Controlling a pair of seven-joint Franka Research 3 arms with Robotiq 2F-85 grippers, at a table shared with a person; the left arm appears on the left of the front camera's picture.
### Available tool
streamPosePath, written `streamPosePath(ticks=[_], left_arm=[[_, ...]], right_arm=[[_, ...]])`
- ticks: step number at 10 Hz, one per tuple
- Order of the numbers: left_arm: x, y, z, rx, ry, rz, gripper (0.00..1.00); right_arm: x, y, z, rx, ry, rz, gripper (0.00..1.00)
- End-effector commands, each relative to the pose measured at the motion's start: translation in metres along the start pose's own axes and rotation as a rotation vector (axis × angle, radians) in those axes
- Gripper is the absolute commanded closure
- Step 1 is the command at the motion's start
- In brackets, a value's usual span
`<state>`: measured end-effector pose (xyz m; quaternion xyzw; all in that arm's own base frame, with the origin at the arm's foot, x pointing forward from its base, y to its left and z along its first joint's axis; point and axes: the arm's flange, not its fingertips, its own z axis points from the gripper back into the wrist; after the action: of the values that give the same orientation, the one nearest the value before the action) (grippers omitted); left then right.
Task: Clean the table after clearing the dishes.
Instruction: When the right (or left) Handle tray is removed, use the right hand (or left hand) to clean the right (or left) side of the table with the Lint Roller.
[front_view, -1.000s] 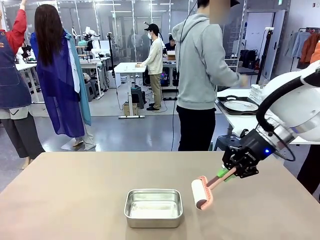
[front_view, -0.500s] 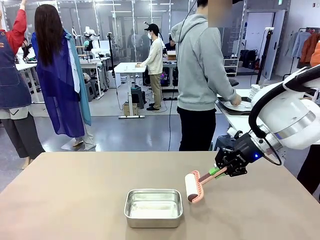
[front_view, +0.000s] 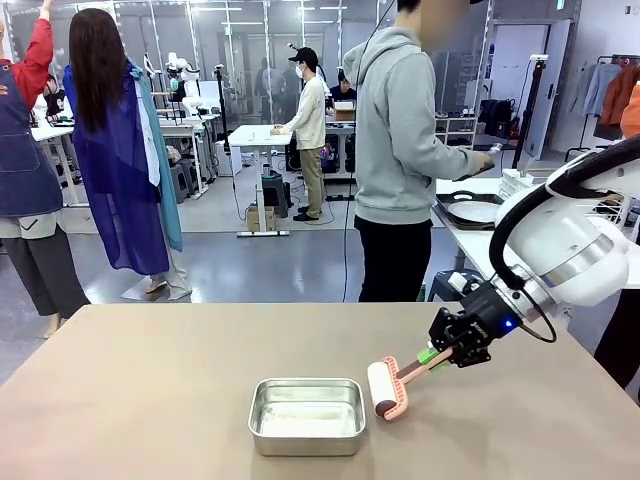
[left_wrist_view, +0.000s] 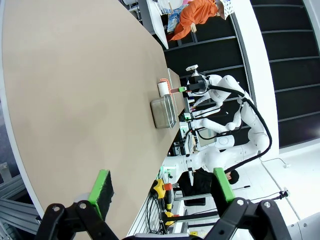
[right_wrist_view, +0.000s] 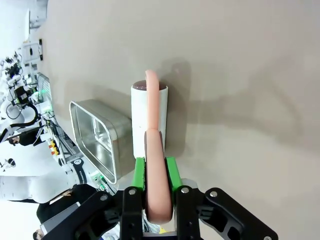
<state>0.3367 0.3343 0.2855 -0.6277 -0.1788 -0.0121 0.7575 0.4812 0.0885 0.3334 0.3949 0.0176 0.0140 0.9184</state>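
Table (front_view: 150, 380) matte taupe, workshop behind; right claw (front_view: 432, 357) clamps pink roller (front_view: 383, 389), seemingly touching top beside pan (front_view: 306, 415); left claw (left_wrist_view: 162, 186) wide.

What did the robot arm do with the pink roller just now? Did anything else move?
The right gripper, shut on the pink-handled white roller, moved it over the brownish-taupe table toward the square steel pan, and it is now close beside it. The pan stayed put, and the grip did not change.
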Motion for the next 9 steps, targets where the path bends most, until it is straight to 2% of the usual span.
streamPosePath(ticks=[1,2,5,6,9], left_arm=[[-0.002,-0.003,0.001,0.003,-0.004,0.001,0.00],[-0.002,-0.003,0.001,0.003,-0.004,0.001,0.00],[-0.002,-0.003,0.001,0.003,-0.004,0.001,0.00],[-0.002,-0.003,0.001,0.003,-0.004,0.001,0.00],[-0.002,-0.003,0.001,0.003,-0.004,0.001,0.00]], right_arm=[[-0.006,-0.040,0.011,-0.095,0.008,-0.063,0.79],[-0.014,-0.057,0.023,-0.089,-0.007,-0.073,0.79],[-0.043,-0.094,0.072,-0.262,-0.040,-0.117,0.79],[-0.051,-0.099,0.091,-0.279,-0.042,-0.129,0.79],[-0.061,-0.100,0.147,-0.470,-0.020,-0.147,0.79]])
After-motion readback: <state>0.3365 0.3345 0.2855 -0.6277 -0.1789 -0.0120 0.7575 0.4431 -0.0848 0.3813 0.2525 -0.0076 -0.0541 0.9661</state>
